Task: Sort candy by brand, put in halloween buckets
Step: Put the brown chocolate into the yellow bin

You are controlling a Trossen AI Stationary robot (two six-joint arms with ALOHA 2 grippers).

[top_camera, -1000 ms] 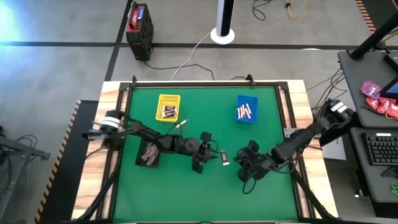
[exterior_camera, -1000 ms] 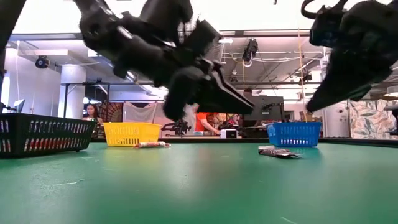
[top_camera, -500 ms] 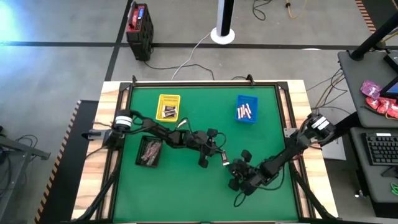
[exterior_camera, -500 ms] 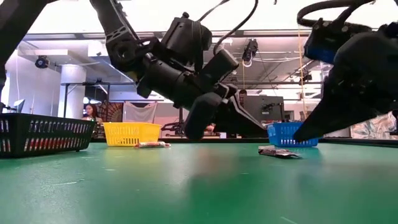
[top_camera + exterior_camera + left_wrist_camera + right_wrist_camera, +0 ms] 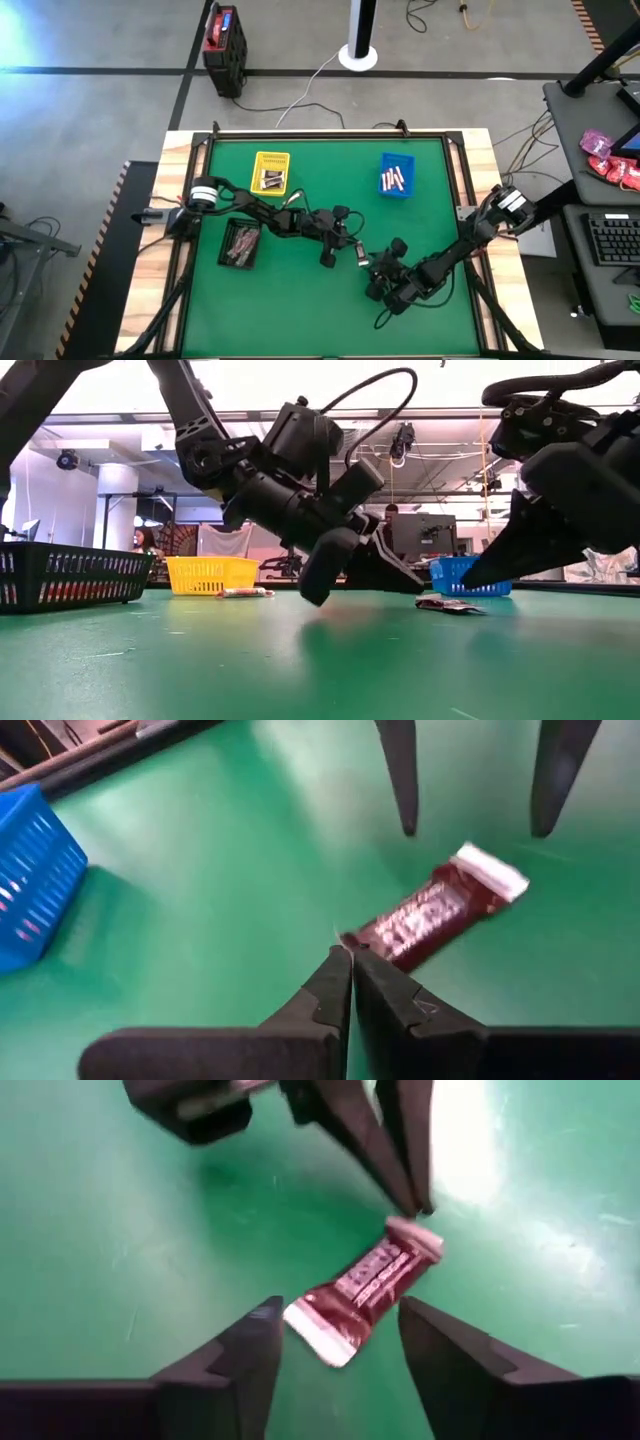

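1. The right hand [image 5: 335, 1370] was seen with its fingers spread wide, poised low over a dark reddish-brown wrapped candy bar [image 5: 365, 1290] lying flat on the green worktop [image 5: 300, 300].
2. The left hand [image 5: 350, 965] was seen with its fingers pressed together, holding nothing, the tips resting at one crimped end of the same bar [image 5: 430, 910].
3. In the high view the bar [image 5: 361, 254] lay between the two hands, right of the worktop's centre and well apart from every bin.
4. The bar was judged light and fairly stiff, with a slick foil-like wrapper and soft, flattened ends; a grip across the middle of its body, on the long sides, was judged safest, since a crimped end would likely slip or fold.
5. Farther out, another candy [image 5: 292, 200] was seen loose just beside the yellow bin [image 5: 271, 172]; the blue bin [image 5: 397, 176] and the black bin [image 5: 241, 244] were seen already holding bars.
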